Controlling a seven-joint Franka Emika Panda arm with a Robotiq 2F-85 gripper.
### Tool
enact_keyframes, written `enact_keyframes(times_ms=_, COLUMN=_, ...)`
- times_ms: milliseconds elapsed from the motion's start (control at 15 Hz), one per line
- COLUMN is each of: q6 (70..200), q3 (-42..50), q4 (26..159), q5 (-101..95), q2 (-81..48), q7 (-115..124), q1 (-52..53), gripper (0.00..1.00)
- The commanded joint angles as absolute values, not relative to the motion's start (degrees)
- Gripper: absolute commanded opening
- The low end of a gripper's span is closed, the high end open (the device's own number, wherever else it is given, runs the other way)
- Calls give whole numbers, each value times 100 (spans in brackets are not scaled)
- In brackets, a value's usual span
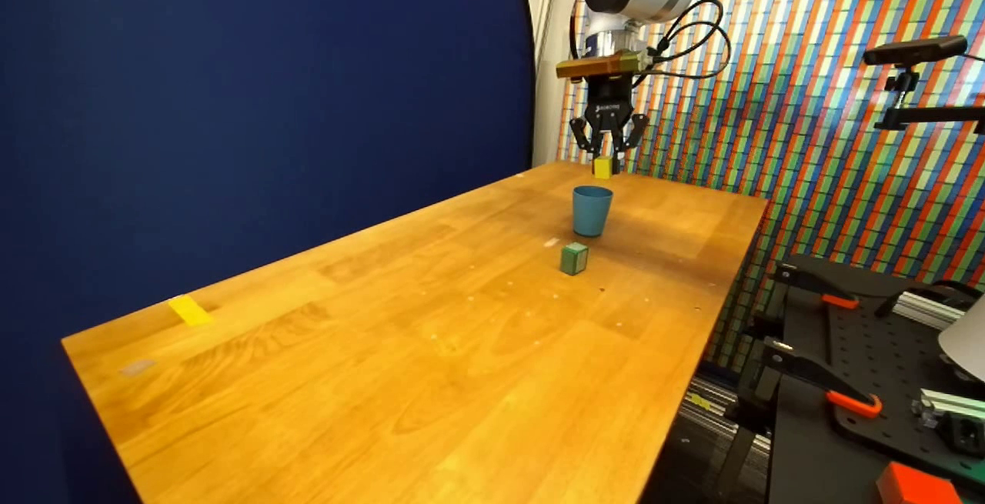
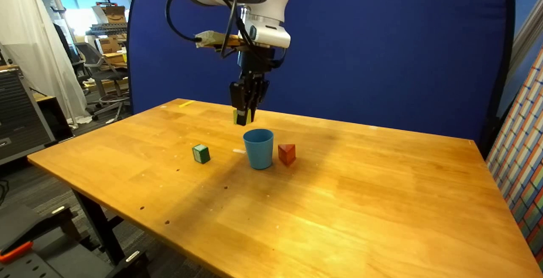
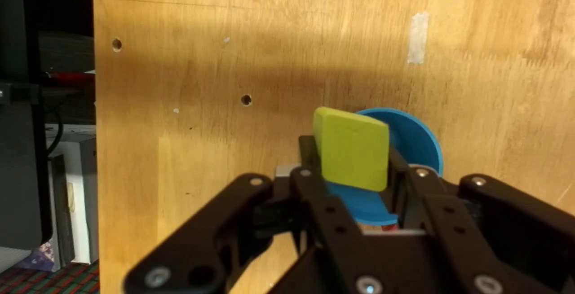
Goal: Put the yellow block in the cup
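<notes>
The yellow block (image 1: 602,168) is held between the fingertips of my gripper (image 1: 606,162), shown in both exterior views. In an exterior view, the near finger partly covers the yellow block (image 2: 248,116). The light-blue cup (image 1: 592,213) stands upright on the table, and it also shows in an exterior view (image 2: 259,150). My gripper holds the block higher than the cup's rim. In the wrist view the yellow block (image 3: 352,150) overlaps the open mouth of the cup (image 3: 420,143), and the gripper (image 3: 352,161) hides part of the rim.
A red block (image 2: 287,154) stands close beside the cup; a sliver of it shows in the wrist view (image 3: 390,227). A green block (image 1: 573,258) sits on the wooden table (image 1: 431,350). A yellow tape strip (image 1: 189,310) lies near the table's edge.
</notes>
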State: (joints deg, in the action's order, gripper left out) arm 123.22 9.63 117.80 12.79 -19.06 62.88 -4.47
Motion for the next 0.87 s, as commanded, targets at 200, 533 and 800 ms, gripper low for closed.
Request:
enact_keyframes(times_ms=200, q6=11944, q3=997, q4=11112, q5=1283, q2=-2300, q7=6236, q1=-623, gripper=64)
enact_keyframes(times_ms=533, q6=11831, q3=802, q4=11063, q5=1545, q2=-2340, q7=5522, q1=-763, gripper=100)
enact_keyframes(times_ms=800, q6=12035, q3=864, q4=11189, q5=1564, q2=-2344, q7=5414, q1=-596, gripper=100)
